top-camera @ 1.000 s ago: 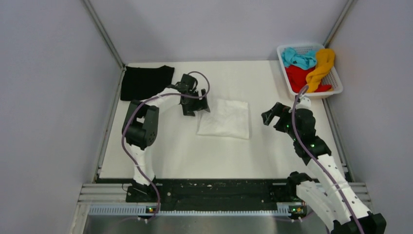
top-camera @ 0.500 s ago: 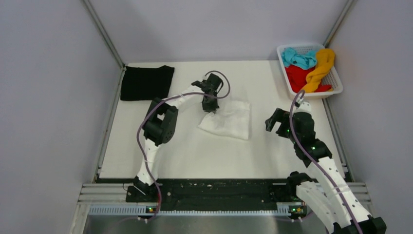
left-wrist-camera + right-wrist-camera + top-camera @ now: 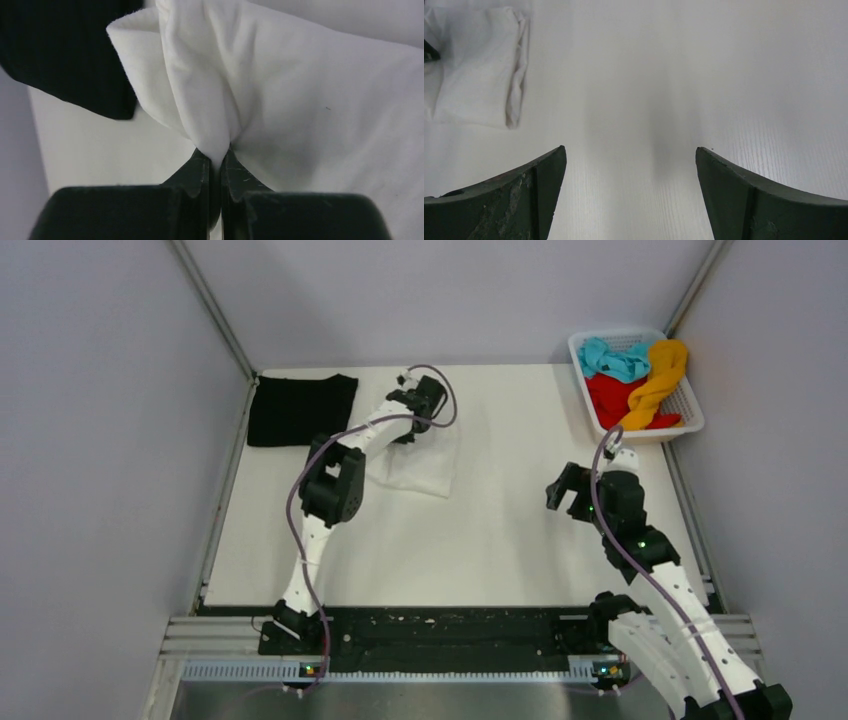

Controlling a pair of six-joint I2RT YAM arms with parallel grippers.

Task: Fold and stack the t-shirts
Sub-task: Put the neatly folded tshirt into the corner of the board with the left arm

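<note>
White table (image 3: 480, 540), left fingers (image 3: 192, 175) pinching white t-shirt (image 3: 300, 100)

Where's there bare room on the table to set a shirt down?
Bare: middle and near side of the table, between white t-shirt and right gripper. Crowded: far left, where the left gripper pinches the white t-shirt beside the black t-shirt.

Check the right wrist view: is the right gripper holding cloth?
No, the right gripper is open, with only bare table between its jaws.
</note>
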